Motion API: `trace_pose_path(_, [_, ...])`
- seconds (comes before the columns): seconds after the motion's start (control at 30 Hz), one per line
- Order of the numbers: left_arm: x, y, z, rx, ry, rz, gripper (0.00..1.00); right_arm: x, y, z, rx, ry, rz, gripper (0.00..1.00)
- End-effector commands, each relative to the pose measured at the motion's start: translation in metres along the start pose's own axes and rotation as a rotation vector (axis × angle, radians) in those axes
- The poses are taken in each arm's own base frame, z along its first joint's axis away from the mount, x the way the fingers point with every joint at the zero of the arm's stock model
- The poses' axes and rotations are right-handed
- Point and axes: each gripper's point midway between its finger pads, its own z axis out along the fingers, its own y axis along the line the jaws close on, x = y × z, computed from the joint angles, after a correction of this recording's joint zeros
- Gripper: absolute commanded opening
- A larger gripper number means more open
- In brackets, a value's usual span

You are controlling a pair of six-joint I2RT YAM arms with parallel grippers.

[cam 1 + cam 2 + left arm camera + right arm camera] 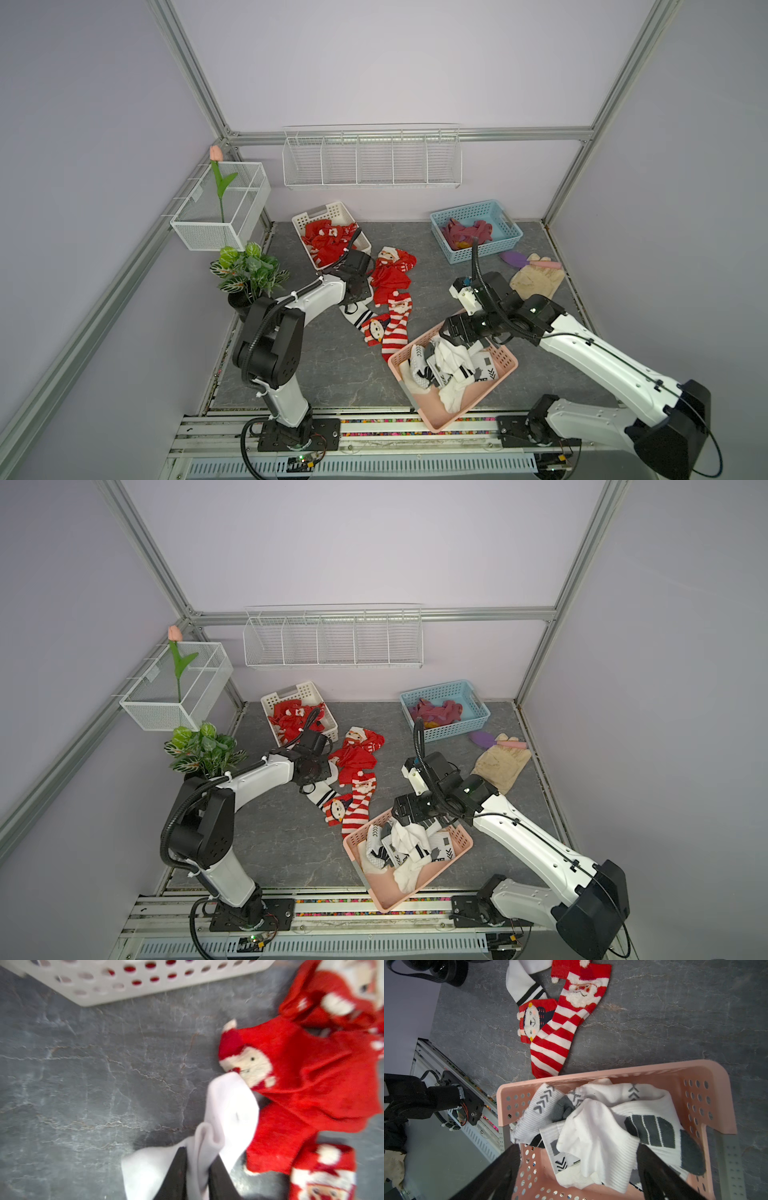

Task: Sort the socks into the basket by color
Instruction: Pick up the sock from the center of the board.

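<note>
My left gripper (197, 1161) is shut on a fold of a white sock (228, 1105) with black stripes (356, 316) that lies on the table beside loose red Santa socks (390, 274). A red-and-white striped sock (562, 1028) and a red penguin sock (374, 330) lie next to it. My right gripper (577, 1159) hangs open over the pink basket (436, 417), which holds white socks (602, 1126). The white basket (328, 208) holds red socks (328, 241). Purple socks (465, 232) lie in the blue basket (473, 208).
Beige gloves (536, 280) and a purple brush (515, 258) lie at the right, near the blue basket. A potted plant (247, 270) stands at the left edge. Wire baskets (372, 162) hang on the back and left walls.
</note>
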Motion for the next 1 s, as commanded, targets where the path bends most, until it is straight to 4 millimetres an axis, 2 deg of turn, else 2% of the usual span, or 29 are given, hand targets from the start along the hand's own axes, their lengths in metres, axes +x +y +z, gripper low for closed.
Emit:
trace_pose_path(0.0, [-0.017,-0.005,-0.026,0.034,-0.059,0.008,0.0,-0.006,0.007,-0.002,-0.037,-0.027,-0.017,0.91])
trace_pose_path(0.3, [-0.025,-0.014,-0.061,0.138,-0.109,-0.039,0.0,-0.015,0.015,0.005,-0.08,-0.034,-0.022,0.93])
trace_pose_path(0.5, [-0.027,-0.023,-0.082,0.219,-0.13,-0.074,0.0,-0.03,0.028,0.014,-0.146,-0.049,-0.025,0.93])
trace_pose_path(0.63, [-0.029,-0.028,-0.097,0.264,-0.142,-0.092,0.0,-0.049,0.044,0.024,-0.222,-0.07,-0.039,0.93])
trace_pose_path(0.97, [-0.027,-0.042,-0.125,0.351,-0.142,-0.115,0.0,-0.112,0.084,0.063,-0.337,-0.156,-0.159,0.89])
